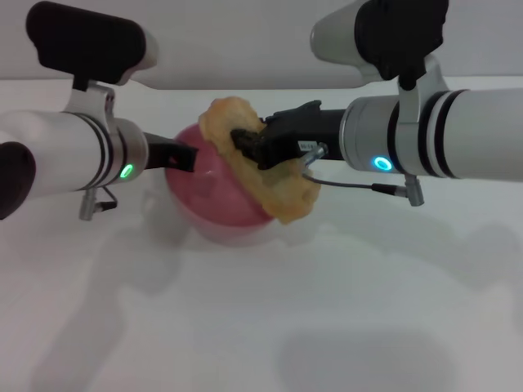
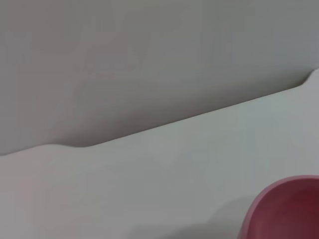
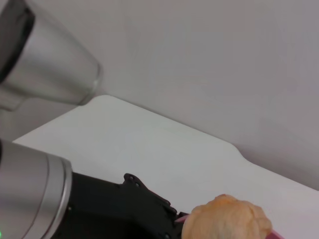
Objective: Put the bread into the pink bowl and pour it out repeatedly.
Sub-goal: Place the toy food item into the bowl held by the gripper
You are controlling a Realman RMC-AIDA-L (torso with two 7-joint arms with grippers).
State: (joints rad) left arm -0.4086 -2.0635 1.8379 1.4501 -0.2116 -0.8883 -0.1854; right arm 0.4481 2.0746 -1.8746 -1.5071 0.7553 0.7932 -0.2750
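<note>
The bread (image 1: 288, 196), pale tan with scalloped golden edges, hangs tilted over the pink bowl (image 1: 214, 192) at mid-table. My right gripper (image 1: 245, 141) comes in from the right and is shut on the loaf's middle. From the left, my left gripper (image 1: 186, 157) is shut on the bowl's left rim. The loaf hides the bowl's right side. The left wrist view catches only a curved part of the pink bowl (image 2: 286, 209). In the right wrist view one end of the bread (image 3: 227, 220) shows beside the left arm's black gripper body (image 3: 124, 211).
The white table (image 1: 261, 327) spreads toward me with the arms' shadows on it. A grey wall (image 2: 149, 55) rises behind the table's far edge. The left arm's silver forearm (image 3: 45, 64) fills part of the right wrist view.
</note>
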